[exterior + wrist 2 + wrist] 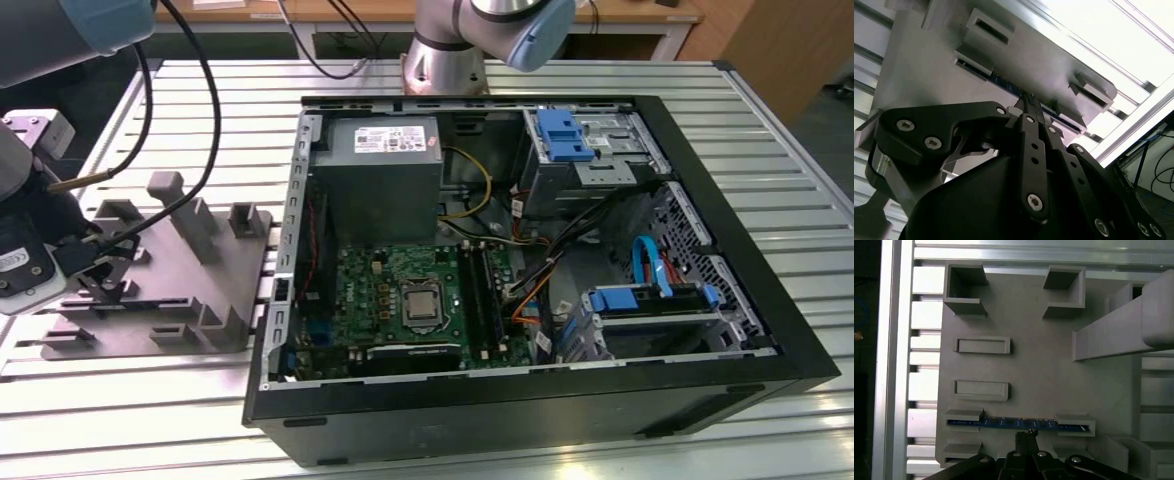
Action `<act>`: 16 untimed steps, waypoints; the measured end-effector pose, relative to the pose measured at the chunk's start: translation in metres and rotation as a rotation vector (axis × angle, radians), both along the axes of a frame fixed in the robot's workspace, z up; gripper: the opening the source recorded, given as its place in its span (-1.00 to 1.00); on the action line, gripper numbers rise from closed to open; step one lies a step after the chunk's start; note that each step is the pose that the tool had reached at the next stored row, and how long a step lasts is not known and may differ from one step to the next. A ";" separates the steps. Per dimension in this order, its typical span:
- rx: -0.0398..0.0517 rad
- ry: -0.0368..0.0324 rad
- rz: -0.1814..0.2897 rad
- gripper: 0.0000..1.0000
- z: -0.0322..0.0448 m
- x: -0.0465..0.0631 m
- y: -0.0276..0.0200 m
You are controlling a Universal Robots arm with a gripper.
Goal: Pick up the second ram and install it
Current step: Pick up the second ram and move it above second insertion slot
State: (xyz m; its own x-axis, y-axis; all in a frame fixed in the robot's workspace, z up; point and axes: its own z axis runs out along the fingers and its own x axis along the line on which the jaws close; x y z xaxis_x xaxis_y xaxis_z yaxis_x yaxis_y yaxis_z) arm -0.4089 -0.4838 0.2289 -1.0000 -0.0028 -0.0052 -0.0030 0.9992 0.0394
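The second ram (1004, 423) is a thin blue-green strip standing on edge in two slots near one edge of the grey holder tray (1044, 375). In the second wrist view the second ram (1004, 83) shows as a short dark blue strip on the holder tray (929, 65). My gripper (1026, 432) is shut, its black fingers pressed together, tips right at the strip's mid-length; I cannot tell whether they touch it. The gripper (1029, 98) points at the same spot in the second wrist view. In the exterior view my gripper (96, 255) is at the holder tray (200, 280), at the exterior view's left.
An open black computer case (534, 400) lies beside the tray, with a green motherboard (387, 290) and long black slots (478, 290) inside. Upright posts (180, 205) rise from the tray near my arm. Cables (147, 110) hang above the slatted aluminium table (747, 100).
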 end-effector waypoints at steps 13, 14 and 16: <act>0.0001 -0.0001 0.090 -0.79 -0.0001 0.000 0.0000; 0.0001 -0.0002 0.107 -0.79 -0.0001 0.000 0.0000; 0.0001 -0.0001 0.144 -0.79 -0.0001 0.000 0.0000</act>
State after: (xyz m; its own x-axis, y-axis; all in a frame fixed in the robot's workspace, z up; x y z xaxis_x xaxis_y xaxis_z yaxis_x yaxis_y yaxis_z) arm -0.4089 -0.4838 0.2288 -0.9893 -0.1460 -0.0053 -0.1461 0.9885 0.0394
